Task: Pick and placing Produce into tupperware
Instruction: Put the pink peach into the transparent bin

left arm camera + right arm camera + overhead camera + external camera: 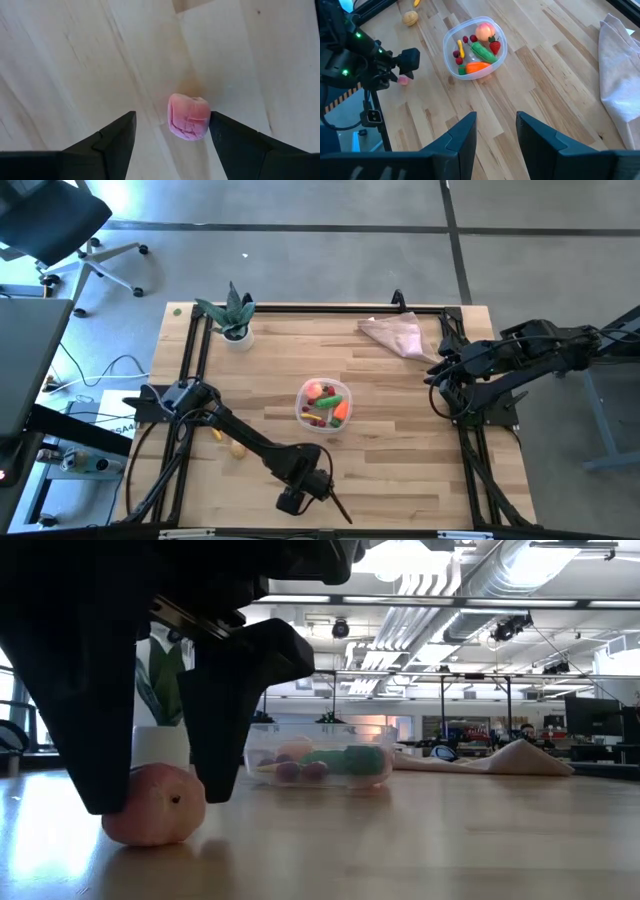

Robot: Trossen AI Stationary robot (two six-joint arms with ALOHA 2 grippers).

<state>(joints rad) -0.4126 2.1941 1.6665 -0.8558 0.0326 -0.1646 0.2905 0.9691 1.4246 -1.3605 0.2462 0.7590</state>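
Observation:
A pink-red round piece of produce (187, 117) lies on the wood near the table's front edge. My left gripper (173, 119) points down over it, open, with one finger on each side of it. In the low view the same piece (155, 805) rests on the table between the two dark fingers. The tupperware (323, 405), a clear round tub at mid-table, holds a green pod, an orange carrot (476, 66), a peach-coloured piece, a yellow piece and dark-red bits. My right gripper (496, 131) hangs open and empty, high above the table's right side. My left gripper stands astride the pink piece from above, fingers pointing down. One finger (225, 137) is right against the piece's side (205, 120); I cannot tell whether it touches. The other finger (117, 137) stands well apart from it. The piece rests on the table.
A beige potato (237, 448) and a yellow piece (216, 434) lie left of the tub, near my left arm. A leafy plant in a white pot (235, 315) stands at the far left. A pinkish-beige cloth (397, 335) lies at the far right. A black frame (190, 380) borders the table.

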